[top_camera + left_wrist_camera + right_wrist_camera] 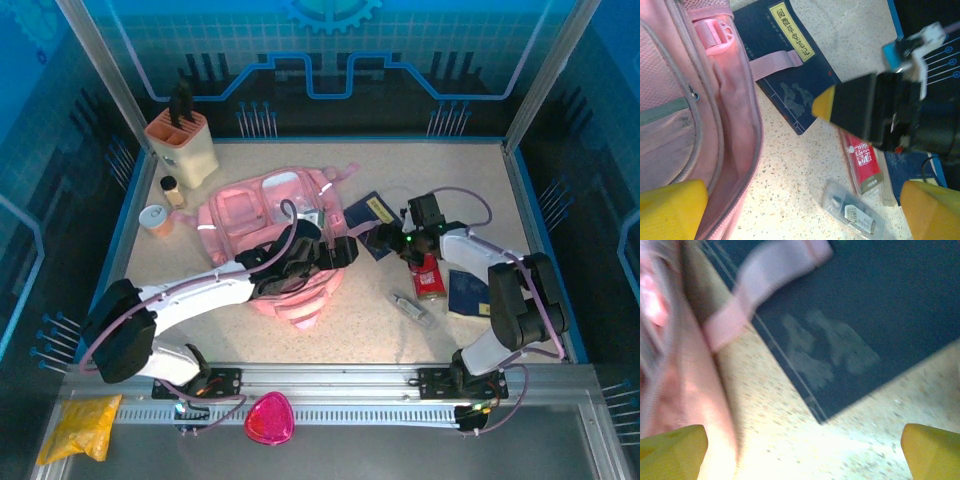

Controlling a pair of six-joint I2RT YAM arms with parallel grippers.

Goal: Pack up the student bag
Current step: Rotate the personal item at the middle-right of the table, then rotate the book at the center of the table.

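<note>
- You'll find the student bag (240, 212) lying flat on the table (330, 330), left of centre, with your left arm stretched across it.
- Your left gripper (345, 249) hangs at the bag's right-hand edge, with its jaws spread wide and nothing in them.
- In the left wrist view, one yellow fingertip (670, 207) sits over the bag's (685, 100) pink edge. The other fingertip is over the lower end of a second dark blue book, past a clear packet (852, 210).
- Your right gripper (382, 238) is just to the right of the bag and close to the left gripper. It hovers over the near corner of a dark blue book (368, 210).
- The right gripper's jaws are also wide apart and hold nothing. In the right wrist view its fingertips (932, 452) are yellow and well apart. That picture is blurred.
- In that view the bag (670, 370) runs down the left side, beside the book (860, 310), and speckled table lies between the fingers.
- A pink strap (775, 62) from the bag lies across the book (790, 85).
- A red booklet (865, 162) lies just right of the book, near the clear packet.
</note>
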